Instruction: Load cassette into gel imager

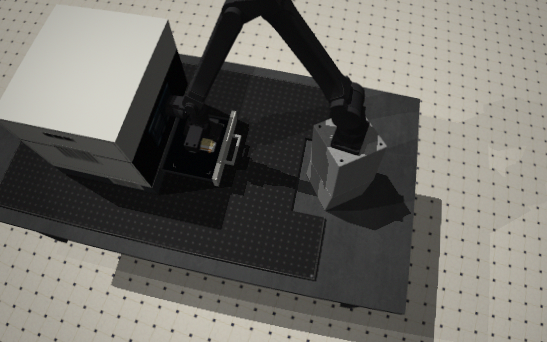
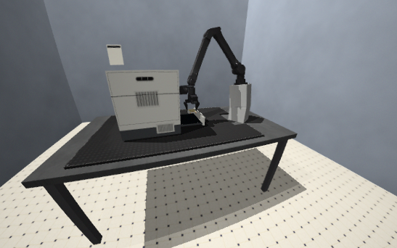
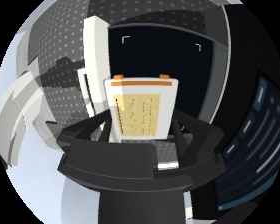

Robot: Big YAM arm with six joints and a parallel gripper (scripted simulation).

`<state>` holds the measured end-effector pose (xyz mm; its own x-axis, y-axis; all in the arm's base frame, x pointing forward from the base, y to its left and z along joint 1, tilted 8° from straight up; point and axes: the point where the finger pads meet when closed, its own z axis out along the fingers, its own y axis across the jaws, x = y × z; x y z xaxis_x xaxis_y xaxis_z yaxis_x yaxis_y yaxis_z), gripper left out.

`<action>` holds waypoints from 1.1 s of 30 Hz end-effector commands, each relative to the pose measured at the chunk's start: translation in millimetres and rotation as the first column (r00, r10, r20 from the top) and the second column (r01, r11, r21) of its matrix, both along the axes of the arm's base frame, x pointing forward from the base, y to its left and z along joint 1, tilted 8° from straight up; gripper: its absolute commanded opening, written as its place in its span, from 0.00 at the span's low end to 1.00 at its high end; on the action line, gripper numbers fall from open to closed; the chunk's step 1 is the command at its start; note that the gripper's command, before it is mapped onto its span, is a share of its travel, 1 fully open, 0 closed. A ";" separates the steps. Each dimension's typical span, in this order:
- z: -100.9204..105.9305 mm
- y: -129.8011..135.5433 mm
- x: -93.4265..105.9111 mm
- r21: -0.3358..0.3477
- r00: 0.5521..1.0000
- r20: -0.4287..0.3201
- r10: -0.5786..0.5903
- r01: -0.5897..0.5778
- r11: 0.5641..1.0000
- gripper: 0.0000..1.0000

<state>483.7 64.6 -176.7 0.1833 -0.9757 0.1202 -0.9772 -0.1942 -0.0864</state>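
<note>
Standing near the desk's point(image 1: 364, 255) point(image 2: 177, 158) short edge opposite the pedestal point(image 1: 344, 175) point(image 2: 236, 105) point(image 3: 16, 107), IM point(image 1: 84, 70) point(image 2: 144, 112) point(image 3: 253, 145) has its drawer point(image 1: 224, 150) point(image 2: 199, 117) point(image 3: 96, 55) open. Above it, the end effector point(image 1: 207, 142) point(image 2: 191, 109) point(image 3: 141, 112), fingers wide apart, grips FINISHED point(image 1: 208, 145) point(image 2: 192, 111) point(image 3: 141, 107) by its sides.

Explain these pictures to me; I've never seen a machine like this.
The machine is one black jointed arm on a pale pedestal. Its two-fingered gripper is shut on FINISHED, a flat white cassette with an orange stripe and a yellowish middle.

One picture looks down from above, one looks from the side of the table, and the round one looks out from the arm's wrist.

On the table's dark mat stands IM, a big pale box. Its drawer is pulled out, showing dark glass with corner marks. FINISHED is over the drawer.
</note>
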 end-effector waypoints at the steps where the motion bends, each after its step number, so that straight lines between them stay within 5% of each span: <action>1: -2.5 -3.6 13.3 0.004 1.000 0.012 -0.002 0.002 1.000 0.80; 33: -34.8 -2.7 38.4 0.005 1.000 0.018 -0.002 0.002 1.000 0.80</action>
